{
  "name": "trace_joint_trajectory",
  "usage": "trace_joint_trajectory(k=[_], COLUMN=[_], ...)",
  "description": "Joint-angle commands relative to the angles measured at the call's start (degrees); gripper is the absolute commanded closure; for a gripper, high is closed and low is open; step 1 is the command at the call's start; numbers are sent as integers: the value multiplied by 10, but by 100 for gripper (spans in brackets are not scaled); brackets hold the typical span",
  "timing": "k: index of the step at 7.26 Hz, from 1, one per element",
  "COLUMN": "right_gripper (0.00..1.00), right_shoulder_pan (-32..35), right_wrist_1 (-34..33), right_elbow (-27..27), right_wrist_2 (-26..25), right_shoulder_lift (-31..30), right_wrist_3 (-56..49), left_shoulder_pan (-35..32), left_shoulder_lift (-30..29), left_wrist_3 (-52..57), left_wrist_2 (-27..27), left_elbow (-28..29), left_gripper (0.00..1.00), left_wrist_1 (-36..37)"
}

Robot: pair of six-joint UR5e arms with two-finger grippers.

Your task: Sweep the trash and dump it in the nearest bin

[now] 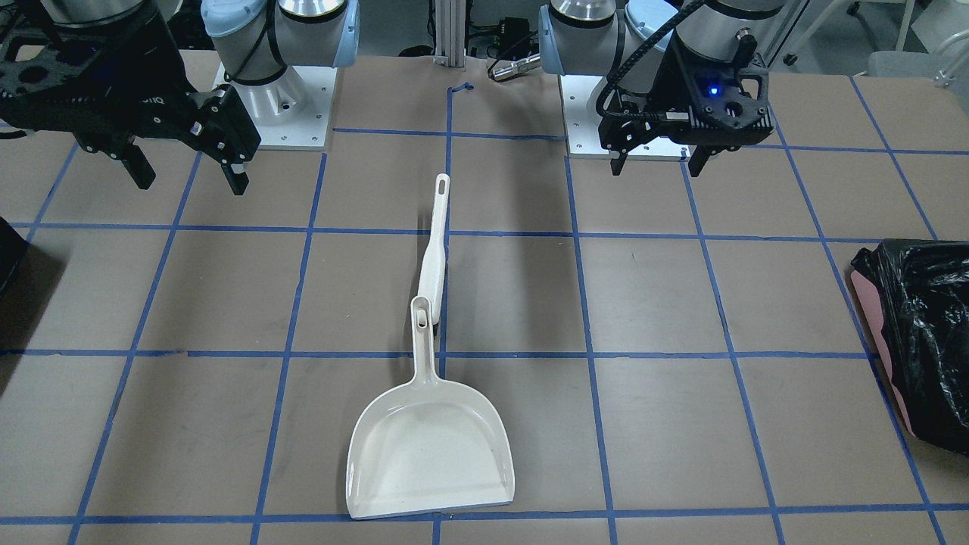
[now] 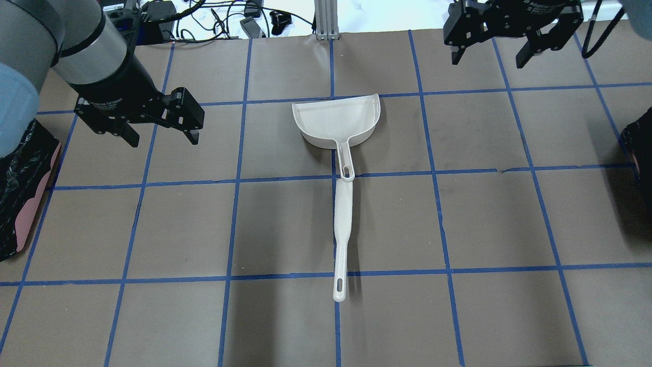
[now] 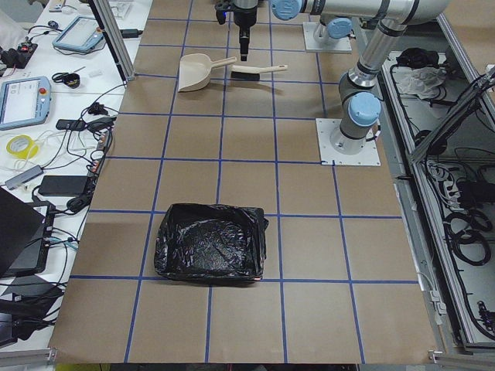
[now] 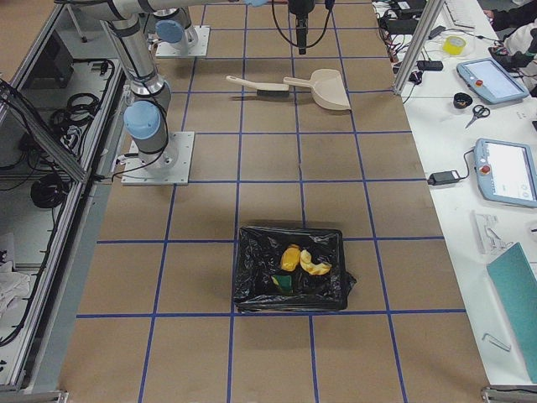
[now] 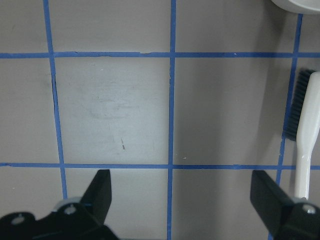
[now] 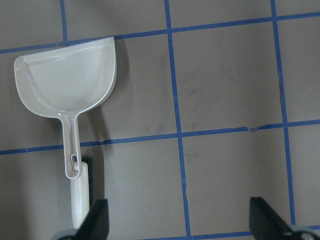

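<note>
At table [image 2: 509, 229] centre: a white dustpan [image 2: 338, 120] is lying flat on the brown, blue-taped surface. Its mouth is pointing away from the robot and its handle toward the robot.
Brush [image 2: 342, 229]: white, lying in line w/ the dustpan. Its dark bristle end is sitting just beside the tip of the pan's handle, and its own handle is running on toward the robot.
Left gripper [image 2: 163, 137]: hovering above the table, well apart from pan & brush. Its fingers are standing wide apart and gripping nothing (its wrist cam is showing bare table between them, w/ the brush at the view's right edge).
Right gripper [image 2: 488, 57]: hovering over the far part of the table, off to the pan's right. Its fingers are spread wide w/ nothing between them, and its wrist cam is looking down on the pan.
Trash: all 3 pieces are sitting inside the bin [image 4: 319, 304]. They are an orange-brown lump [image 4: 290, 258], a pale yellow crescent [image 4: 317, 267] close beside it, and a yellow-green sponge wedge [image 4: 283, 284] just by the lump.
Bin: black, standing toward the table end on the robot's right, well apart from the dustpan.
Pink bin [image 1: 916, 341]: lined w/ a crinkly black bag, standing toward the table end on the robot's left.
</note>
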Motion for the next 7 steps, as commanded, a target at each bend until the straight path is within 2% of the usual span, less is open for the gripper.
trace_joint_trajectory(k=[1,7], right_gripper=[0,0], right_shoulder_pan=[1,1], right_wrist_1=[-1,-1], right_elbow=[0,0], right_wrist_2=[0,1], right_shoulder_lift=[0,1], right_wrist_3=[0,1], left_shoulder_pan=[0,0], left_shoulder_lift=[0,3], left_wrist_3=[0,5], left_wrist_2=[0,4], left_elbow=[0,4], left_gripper=[0,0], left_wrist_1=[1,3])
